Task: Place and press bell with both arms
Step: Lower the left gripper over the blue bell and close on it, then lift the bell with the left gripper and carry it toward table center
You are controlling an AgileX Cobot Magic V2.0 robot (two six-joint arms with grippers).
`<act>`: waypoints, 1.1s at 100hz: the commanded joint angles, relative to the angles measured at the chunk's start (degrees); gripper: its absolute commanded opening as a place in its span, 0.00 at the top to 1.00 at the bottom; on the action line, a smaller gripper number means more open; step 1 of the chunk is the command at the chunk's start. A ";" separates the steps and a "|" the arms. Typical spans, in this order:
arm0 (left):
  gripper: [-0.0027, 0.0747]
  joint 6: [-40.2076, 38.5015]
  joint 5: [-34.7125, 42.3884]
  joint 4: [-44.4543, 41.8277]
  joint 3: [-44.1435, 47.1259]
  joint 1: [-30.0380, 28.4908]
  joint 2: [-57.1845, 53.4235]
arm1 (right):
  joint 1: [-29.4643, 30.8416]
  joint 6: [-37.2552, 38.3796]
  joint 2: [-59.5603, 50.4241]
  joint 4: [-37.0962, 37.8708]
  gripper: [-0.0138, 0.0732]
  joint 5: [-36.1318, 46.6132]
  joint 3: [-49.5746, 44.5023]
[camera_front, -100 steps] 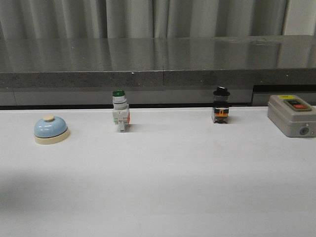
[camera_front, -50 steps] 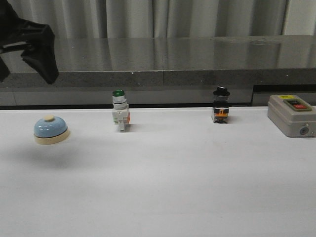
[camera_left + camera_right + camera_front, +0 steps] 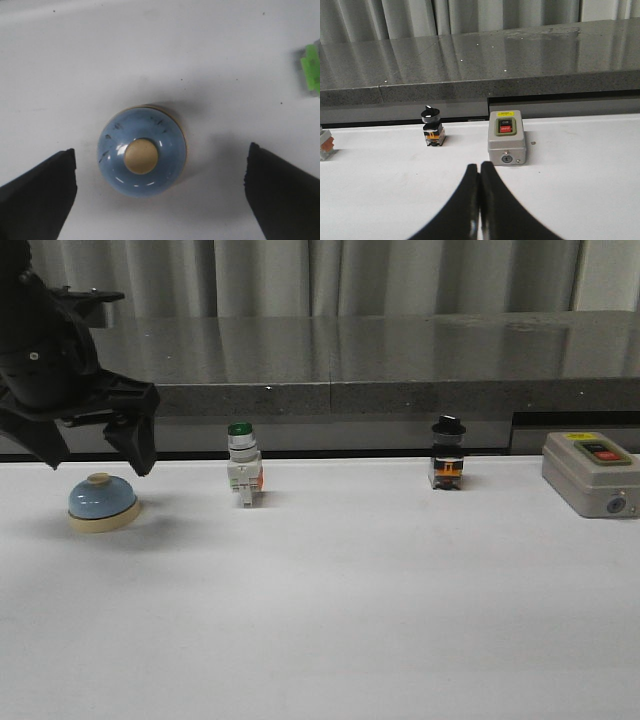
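The pale-blue bell point(image 3: 102, 502) with a cream base and cream button sits on the white table at the far left. My left gripper point(image 3: 95, 452) hangs open just above it, one finger on each side, not touching. In the left wrist view the bell point(image 3: 142, 156) lies between the two wide-apart black fingers point(image 3: 42, 190), and the left gripper's midpoint point(image 3: 160, 165) sits just beside the button. My right gripper point(image 3: 479, 167) is shut and empty above the table, out of the front view.
A green-capped white switch point(image 3: 243, 465) and a black-capped switch point(image 3: 447, 455) stand at the table's back. A grey box with a red button point(image 3: 592, 472) is at the back right, just beyond the right gripper point(image 3: 506, 137). A dark stone ledge point(image 3: 330, 370) runs behind.
My left arm has come into view from the upper left and dropped down to just above the bell. The bell and switches have not moved.
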State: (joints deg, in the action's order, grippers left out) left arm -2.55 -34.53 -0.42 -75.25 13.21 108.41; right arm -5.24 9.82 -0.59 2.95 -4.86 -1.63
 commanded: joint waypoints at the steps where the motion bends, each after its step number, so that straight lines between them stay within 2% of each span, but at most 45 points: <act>1: 0.12 -0.06 3.40 0.11 -2.06 0.40 -1.41 | 0.21 -0.64 -1.19 -0.04 0.92 4.55 1.18; 70: 0.14 -0.06 4.35 -1.76 -2.17 0.40 4.44 | 0.21 -0.64 -1.19 -0.04 0.92 4.55 1.18; 81: 0.24 -0.06 4.35 -1.88 -2.17 0.40 4.44 | 0.21 -0.64 -1.19 -0.04 0.92 4.55 1.18; 98: 0.47 -0.06 4.35 -1.88 -2.17 0.40 4.44 | 0.21 -0.64 -1.19 -0.04 0.92 4.55 1.18; 110: 0.56 -0.06 4.21 -1.88 -2.17 0.40 4.44 | 0.21 -0.64 -1.19 -0.04 0.92 4.55 1.18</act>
State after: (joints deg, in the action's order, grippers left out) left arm -2.55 -31.87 -2.30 -75.92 13.21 115.72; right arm -5.24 9.82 -0.59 2.95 -4.86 -1.63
